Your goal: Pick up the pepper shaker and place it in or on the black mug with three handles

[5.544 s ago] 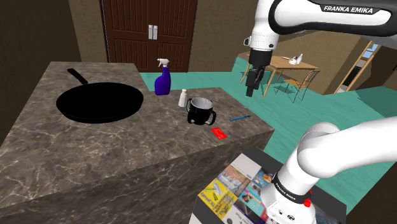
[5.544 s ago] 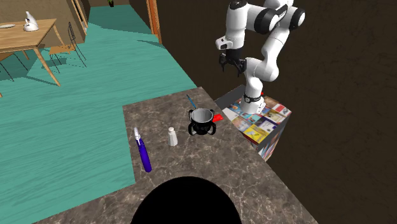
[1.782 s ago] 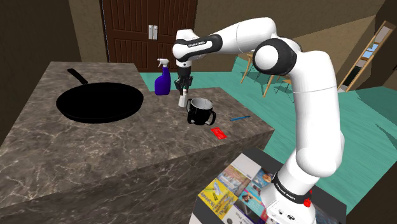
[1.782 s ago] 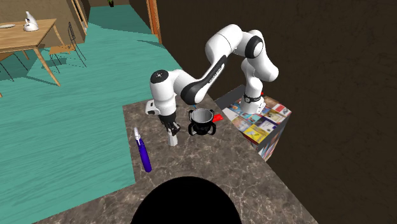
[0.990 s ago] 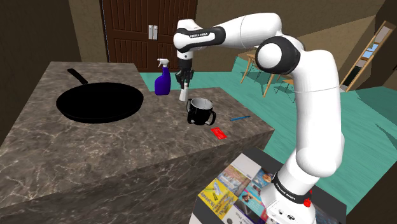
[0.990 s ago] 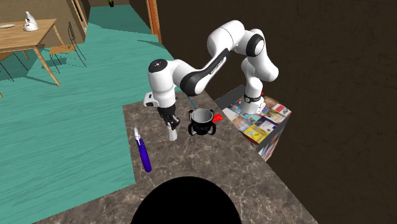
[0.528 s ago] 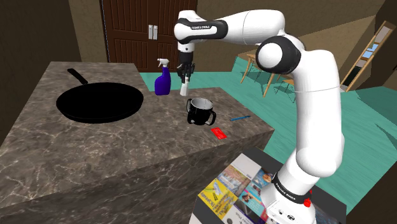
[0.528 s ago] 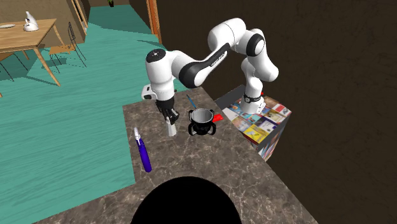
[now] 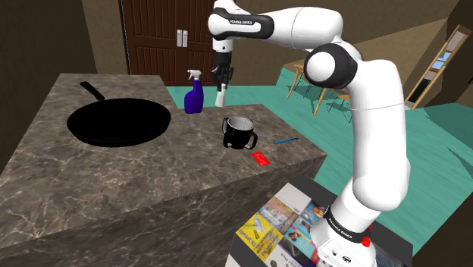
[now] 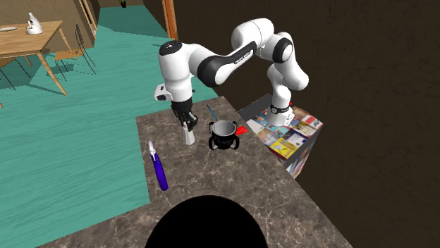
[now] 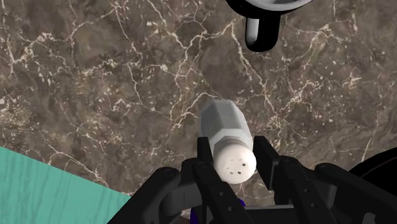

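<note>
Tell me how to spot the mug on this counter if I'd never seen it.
On the dark marbled counter, look past the big black frying pan toward the arm's stand. The black mug stands upright there, the one cup, with loop handles around its sides and a pale rim.

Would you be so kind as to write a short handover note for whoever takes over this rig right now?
Hand: shut on the white pepper shaker, clasping it near its perforated top.
Things: the shaker hangs in the air above the dark marble countertop. The black mug with three handles stands upright on that countertop, lower and to the shoulder view's right of the shaker.
Done: grasp and lift.
Left: carry the shaker over the mug, lower it in or onto it, open the hand and withdraw.
</note>
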You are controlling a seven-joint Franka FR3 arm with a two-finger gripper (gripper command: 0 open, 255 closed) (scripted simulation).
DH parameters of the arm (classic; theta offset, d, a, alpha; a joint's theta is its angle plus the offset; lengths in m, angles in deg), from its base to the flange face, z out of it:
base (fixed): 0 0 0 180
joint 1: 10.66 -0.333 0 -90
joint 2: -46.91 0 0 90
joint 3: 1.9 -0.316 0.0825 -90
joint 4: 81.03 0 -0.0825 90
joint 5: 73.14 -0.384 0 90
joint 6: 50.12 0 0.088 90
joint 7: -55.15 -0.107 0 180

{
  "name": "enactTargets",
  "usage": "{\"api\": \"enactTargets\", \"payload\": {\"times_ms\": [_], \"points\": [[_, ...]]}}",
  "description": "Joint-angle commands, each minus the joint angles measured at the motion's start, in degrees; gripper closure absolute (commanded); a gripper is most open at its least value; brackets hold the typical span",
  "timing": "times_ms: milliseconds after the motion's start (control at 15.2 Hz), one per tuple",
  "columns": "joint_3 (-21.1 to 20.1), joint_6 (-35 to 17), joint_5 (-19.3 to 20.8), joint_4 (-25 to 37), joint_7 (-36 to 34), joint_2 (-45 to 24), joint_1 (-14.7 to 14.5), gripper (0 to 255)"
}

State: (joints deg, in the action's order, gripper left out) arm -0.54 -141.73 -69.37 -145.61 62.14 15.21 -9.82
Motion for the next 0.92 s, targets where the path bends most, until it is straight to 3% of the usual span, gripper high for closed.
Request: {"api": "enactTargets", "payload": {"times_ms": [0, 792, 858], "points": [[0.01, 2.08, -0.02, 2.66, 0.12, -0.61, -0.02, 255], [0.13, 15.07, -0.10, 21.74, 1.01, -6.66, 0.02, 255], [0.06, 11.78, -0.01, 12.88, 0.58, -1.12, -0.23, 255]]}}
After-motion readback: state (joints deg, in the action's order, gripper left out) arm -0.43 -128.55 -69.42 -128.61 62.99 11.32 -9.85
